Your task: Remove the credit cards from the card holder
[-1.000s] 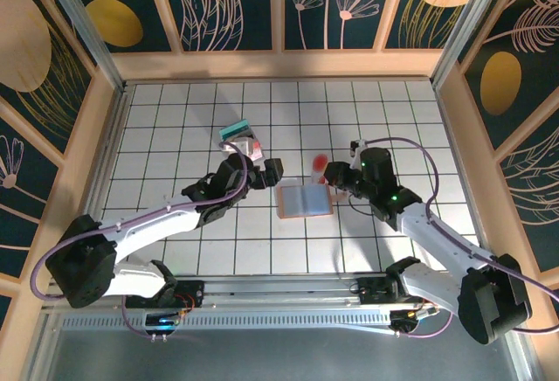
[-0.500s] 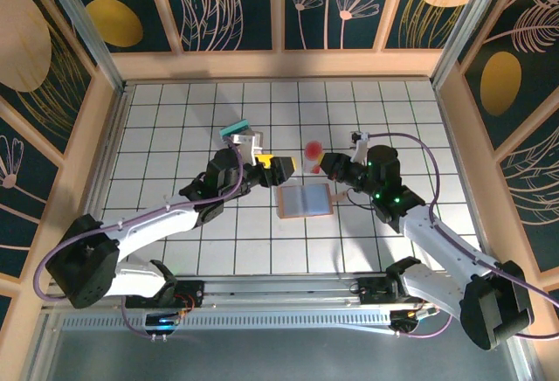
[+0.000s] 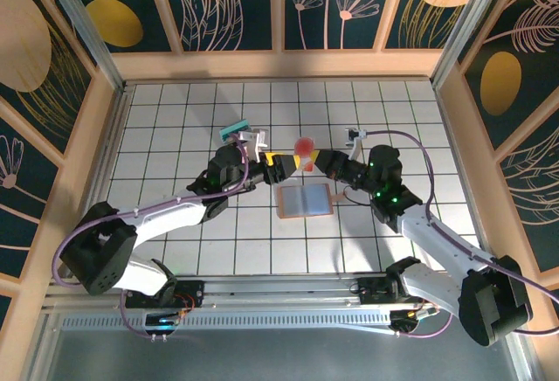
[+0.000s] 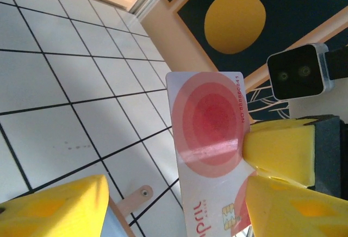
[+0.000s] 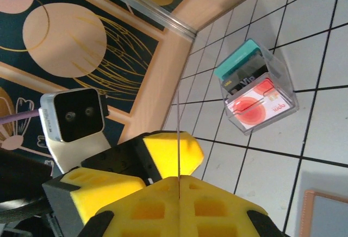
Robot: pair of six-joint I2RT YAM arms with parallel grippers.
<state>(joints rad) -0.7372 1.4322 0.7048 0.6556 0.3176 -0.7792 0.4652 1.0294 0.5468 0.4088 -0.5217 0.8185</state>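
The card holder (image 3: 304, 199) lies open on the table, salmon rim and blue-grey inside; its tab (image 4: 135, 200) shows in the left wrist view. My right gripper (image 3: 318, 161) is shut on a white credit card with red circles (image 3: 303, 148), held on edge in the air above the holder's far side. In the right wrist view the card (image 5: 178, 123) is a thin line pinched between the yellow pads (image 5: 178, 181). My left gripper (image 3: 283, 163) faces it, open, its jaws on either side of the card (image 4: 209, 133), one pad far off it.
A clear plastic box (image 3: 240, 133) with a teal end stands behind the left gripper and holds several cards (image 5: 255, 104). Wooden walls ring the white gridded table (image 3: 175, 128). The two grippers nearly touch over the table's middle.
The right gripper has lifted the card up and leftwards from the holder. The left gripper has swung right to meet it, and its jaws have narrowed around the card.
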